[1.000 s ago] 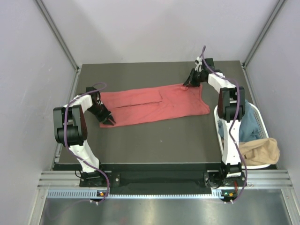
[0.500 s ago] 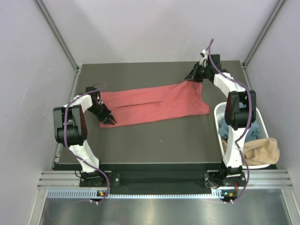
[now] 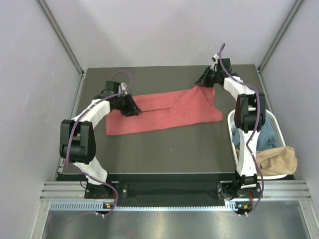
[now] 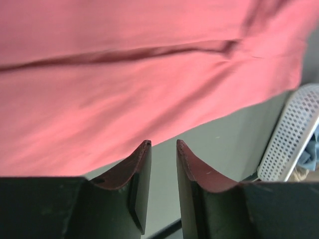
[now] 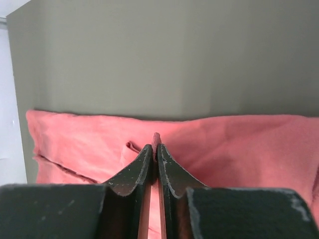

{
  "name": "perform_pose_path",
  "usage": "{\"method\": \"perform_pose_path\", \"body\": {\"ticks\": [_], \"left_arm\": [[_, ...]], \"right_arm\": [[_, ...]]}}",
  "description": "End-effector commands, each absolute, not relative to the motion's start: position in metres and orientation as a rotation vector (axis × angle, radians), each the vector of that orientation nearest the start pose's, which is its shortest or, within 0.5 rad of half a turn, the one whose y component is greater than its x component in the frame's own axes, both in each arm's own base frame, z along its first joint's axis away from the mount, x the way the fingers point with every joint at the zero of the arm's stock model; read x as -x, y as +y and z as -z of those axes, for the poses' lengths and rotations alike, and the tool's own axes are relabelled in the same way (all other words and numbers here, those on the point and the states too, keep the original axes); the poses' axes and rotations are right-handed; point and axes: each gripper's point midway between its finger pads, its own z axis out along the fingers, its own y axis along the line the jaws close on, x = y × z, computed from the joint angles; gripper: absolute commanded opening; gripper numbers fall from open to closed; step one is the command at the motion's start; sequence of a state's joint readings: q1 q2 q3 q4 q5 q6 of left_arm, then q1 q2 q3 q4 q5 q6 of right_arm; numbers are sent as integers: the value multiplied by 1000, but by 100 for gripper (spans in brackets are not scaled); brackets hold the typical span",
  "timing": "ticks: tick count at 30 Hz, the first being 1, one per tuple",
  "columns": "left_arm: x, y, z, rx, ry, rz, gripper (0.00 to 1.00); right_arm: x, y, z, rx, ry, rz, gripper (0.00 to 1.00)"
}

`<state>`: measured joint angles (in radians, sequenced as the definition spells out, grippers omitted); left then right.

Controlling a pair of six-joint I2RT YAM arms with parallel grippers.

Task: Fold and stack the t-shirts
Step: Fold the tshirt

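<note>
A coral-red t-shirt (image 3: 169,113) lies spread lengthwise across the middle of the dark table (image 3: 164,149). My right gripper (image 3: 201,83) is at its far right corner and is shut on a pinched fold of the red cloth (image 5: 156,137), raising that corner slightly. My left gripper (image 3: 133,110) hovers over the shirt's left part. Its jaws stand a little apart with nothing between them (image 4: 163,145), and the red shirt (image 4: 124,89) lies beyond the tips. A blue t-shirt (image 3: 264,132) and a tan t-shirt (image 3: 276,160) lie in the basket.
A white slotted basket (image 3: 279,130) stands at the table's right edge, beside the right arm, and shows in the left wrist view (image 4: 294,132). Grey walls close the table at the back and sides.
My left gripper has moved from the shirt's near left edge up and to the right, over the shirt's left part. My right gripper has kept its hold on the corner.
</note>
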<state>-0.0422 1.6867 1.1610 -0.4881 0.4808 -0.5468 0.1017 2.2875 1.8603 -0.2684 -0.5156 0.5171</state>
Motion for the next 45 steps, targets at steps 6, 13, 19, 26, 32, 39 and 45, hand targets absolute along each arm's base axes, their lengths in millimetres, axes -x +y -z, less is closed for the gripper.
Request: {"method": "perform_pose_path", "body": {"ticks": [6, 13, 19, 26, 32, 39, 45], "left_arm": [[-473, -234, -116, 187, 2340, 915, 31], [-543, -295, -89, 223, 2231, 966, 31], [-566, -331, -91, 245, 2159, 1015, 31], [-567, -366, -88, 250, 2155, 1065, 31], [-555, -369, -80, 237, 2190, 981, 31], [-547, -362, -81, 158, 2210, 816, 31], [-541, -354, -88, 126, 2201, 751, 32]], "right_arm": [[-565, 146, -124, -152, 2302, -782, 10], [-550, 141, -119, -121, 2321, -741, 11], [-544, 141, -115, -108, 2327, -757, 11], [-538, 142, -113, -113, 2322, -778, 11], [-535, 140, -110, -129, 2318, -802, 11], [-531, 131, -111, -139, 2313, -800, 11], [-528, 129, -109, -147, 2315, -805, 11]]}}
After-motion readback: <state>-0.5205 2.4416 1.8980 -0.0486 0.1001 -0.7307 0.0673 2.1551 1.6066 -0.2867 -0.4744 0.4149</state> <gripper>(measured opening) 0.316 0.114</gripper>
